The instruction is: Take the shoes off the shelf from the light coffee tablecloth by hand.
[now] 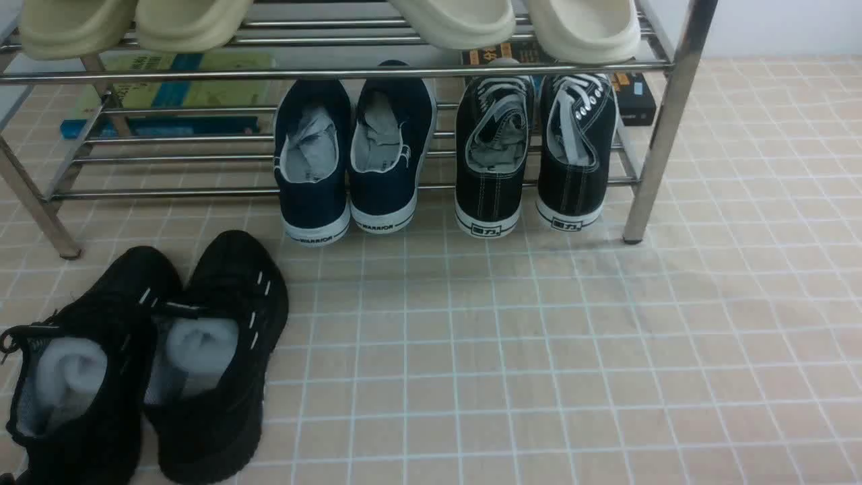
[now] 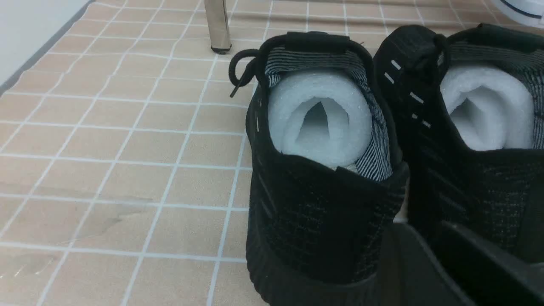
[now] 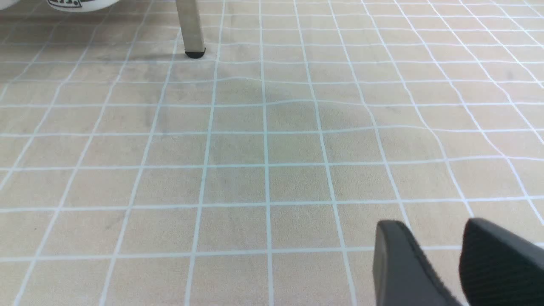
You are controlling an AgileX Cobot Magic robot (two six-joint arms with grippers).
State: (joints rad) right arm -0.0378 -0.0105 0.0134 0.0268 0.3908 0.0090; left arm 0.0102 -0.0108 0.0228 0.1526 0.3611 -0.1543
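Note:
The shoes (image 1: 495, 182), black canvas lace-ups with white soles, stand side by side with heels toward me on the lower bars at the right end of the chrome shelf (image 1: 663, 128). One white heel (image 3: 76, 4) shows in the right wrist view beside a shelf leg (image 3: 190, 25). The light coffee tablecloth (image 1: 539, 350) lies under everything. Neither gripper appears in the front view. My left gripper (image 2: 420, 229) is partly open, low behind the heels of a black knit pair. My right gripper (image 3: 431, 231) is open over bare cloth (image 3: 263, 148), nothing between its fingers.
All-black knit sneakers (image 1: 155, 357) (image 2: 323, 204) stuffed with white foam sit on the cloth at front left. Navy slip-ons (image 1: 353, 162) stand left of the canvas pair. Cream slippers (image 1: 135, 23) (image 1: 518, 23) fill the upper tier. Books (image 1: 168, 94) and a dark box (image 1: 636, 98) lie behind.

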